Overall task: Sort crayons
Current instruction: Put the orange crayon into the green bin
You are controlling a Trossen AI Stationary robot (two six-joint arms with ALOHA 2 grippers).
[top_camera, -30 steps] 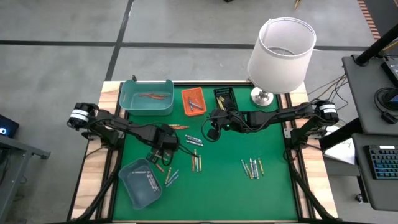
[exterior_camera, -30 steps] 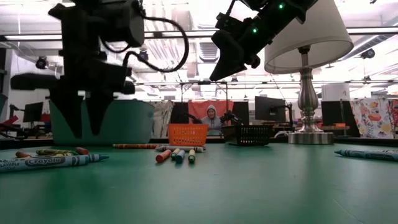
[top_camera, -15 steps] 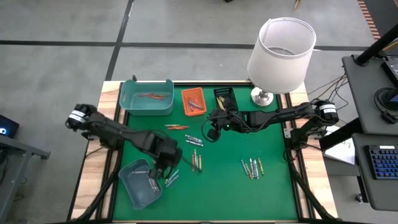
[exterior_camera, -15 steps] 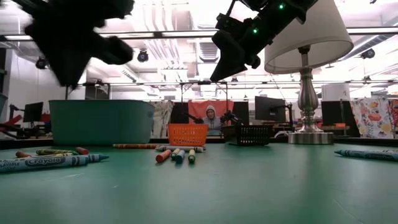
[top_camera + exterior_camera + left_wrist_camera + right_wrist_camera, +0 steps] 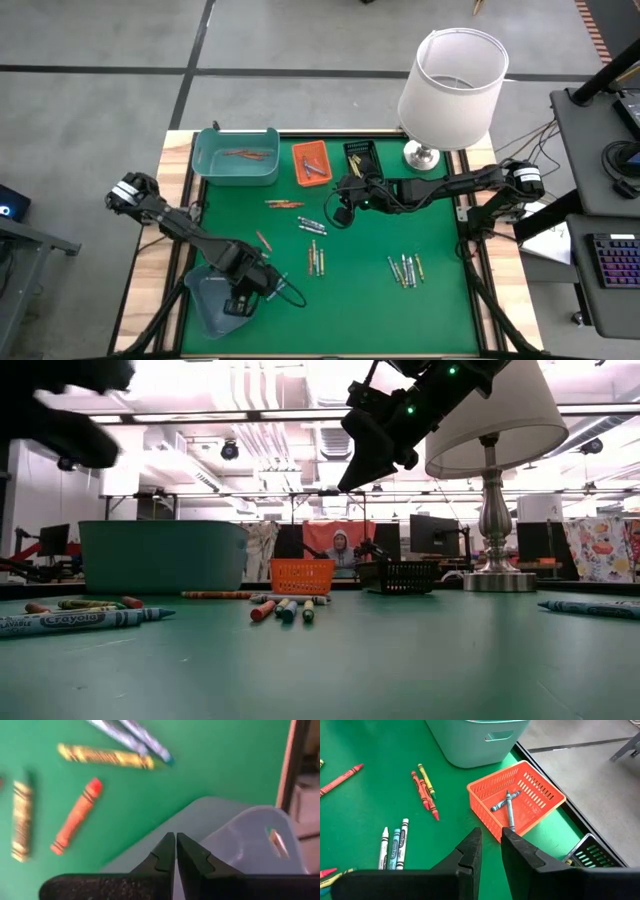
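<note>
the left gripper (image 5: pixel 175 851) hangs over the grey-blue bin (image 5: pixel 260 845) at the near-left of the green mat (image 5: pixel 360 300), its fingers pressed together with nothing seen between them. just beside the bin a red crayon (image 5: pixel 76 816) and a yellow crayon (image 5: pixel 105 756) lie on the mat. the right gripper (image 5: pixel 490 849) hovers above the mat near the orange basket (image 5: pixel 540 795), fingers slightly apart, gripping nothing; two blue-grey crayons (image 5: pixel 507 805) lie crossed inside that basket. more crayons (image 5: pixel 405 268) lie scattered to the right.
</note>
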